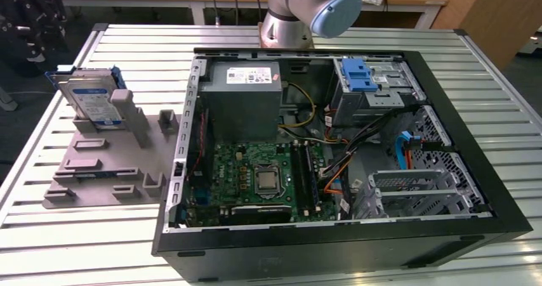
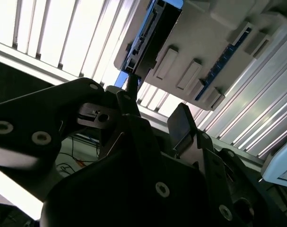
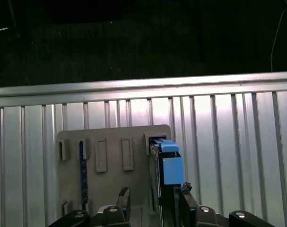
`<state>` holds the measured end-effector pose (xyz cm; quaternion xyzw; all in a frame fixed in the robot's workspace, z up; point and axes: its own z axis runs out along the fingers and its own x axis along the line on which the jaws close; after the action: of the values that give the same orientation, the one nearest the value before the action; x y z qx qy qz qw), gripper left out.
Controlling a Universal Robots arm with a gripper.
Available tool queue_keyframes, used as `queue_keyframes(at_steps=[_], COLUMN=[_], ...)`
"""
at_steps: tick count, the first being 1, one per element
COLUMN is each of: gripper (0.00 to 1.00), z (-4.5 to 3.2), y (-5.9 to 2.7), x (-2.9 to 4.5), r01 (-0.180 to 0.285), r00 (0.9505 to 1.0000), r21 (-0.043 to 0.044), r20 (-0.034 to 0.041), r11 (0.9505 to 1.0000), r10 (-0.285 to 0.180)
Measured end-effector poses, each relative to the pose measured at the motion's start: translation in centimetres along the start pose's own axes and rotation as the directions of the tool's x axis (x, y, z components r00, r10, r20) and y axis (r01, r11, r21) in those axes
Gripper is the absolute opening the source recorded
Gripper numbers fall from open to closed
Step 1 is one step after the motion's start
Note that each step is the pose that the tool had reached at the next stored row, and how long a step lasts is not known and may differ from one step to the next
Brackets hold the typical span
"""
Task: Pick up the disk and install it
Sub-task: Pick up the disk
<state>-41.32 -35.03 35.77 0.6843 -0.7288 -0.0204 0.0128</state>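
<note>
The disk (image 1: 90, 99) stands on edge in a slot of a grey holder plate (image 1: 103, 172) at the exterior view's left, silver with a white-and-blue label and a blue frame. In the first wrist view the disk (image 3: 166, 170) shows edge-on with its blue frame, and my gripper (image 3: 155, 195) is open above it, one dark fingertip (image 3: 124, 195) to each side and neither touching it. In the second wrist view the disk (image 2: 148, 38) sits beyond the open gripper (image 2: 154, 106). Nothing is between the fingers.
An open computer case (image 1: 474, 191) lies on the slatted metal table (image 1: 76, 235), to the right of the holder plate in the exterior view. Inside are a grey power supply box (image 1: 241, 102), a motherboard (image 1: 263, 178), cables, and a metal cage with a blue latch (image 1: 369, 80). The arm's base (image 1: 296, 13) stands at the back.
</note>
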Motion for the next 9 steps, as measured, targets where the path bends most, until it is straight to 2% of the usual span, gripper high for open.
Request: queue_keyframes(at_steps=[3,9], gripper=[0.53,0.53], z=[0.41,1.26], y=[0.22,0.43], x=[0.04,-0.28], r01=[0.007,0.007], r00=[1.0000,1.0000], r21=[-0.0003,-0.0005], r20=[0.0047,0.0046], r11=[1.0000,1.0000], r10=[-0.007,-0.007])
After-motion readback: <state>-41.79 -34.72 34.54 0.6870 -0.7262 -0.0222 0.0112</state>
